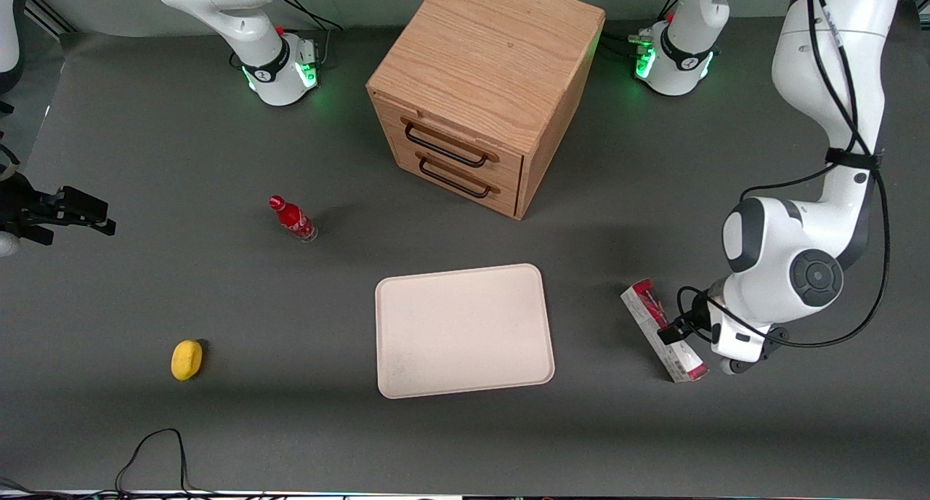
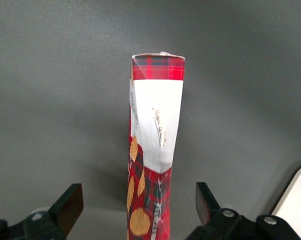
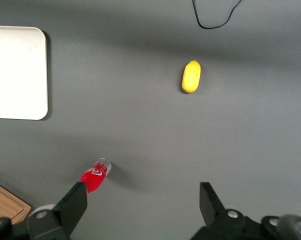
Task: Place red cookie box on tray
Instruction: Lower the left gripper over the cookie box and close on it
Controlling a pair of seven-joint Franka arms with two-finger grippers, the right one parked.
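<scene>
One tray (image 1: 465, 331), pale beige with rounded corners and a low rim, is laid flat on the desk (image 1: 145, 158); nothing is held in it. One wooden cabinet (image 1: 483, 86) is set farther from the front camera than the tray, with two drawers, both shut, each fitted with one dark handle; their contents cannot be seen. One red cookie box (image 1: 662, 331) is recorded lying flat on the desk toward the working arm's end, well apart from the tray and level with it; in the wrist view the box (image 2: 153, 155) is seen as a long carton in red tartan with a white panel and cookie pictures. One tool (image 1: 672, 333) is positioned directly over the box; its two fingers (image 2: 68, 205) are spread wide, one to each side of the carton with clear gaps between, and nothing is gripped. One small red bottle (image 1: 292, 219) with a red cap is listed toward the parked arm's end, farther from the front camera than the tray. One yellow lemon-like item (image 1: 187, 359) is listed nearer the front camera than the bottle, well apart from it. One black cable (image 1: 156, 453) is looped at the desk edge nearest the front camera.
</scene>
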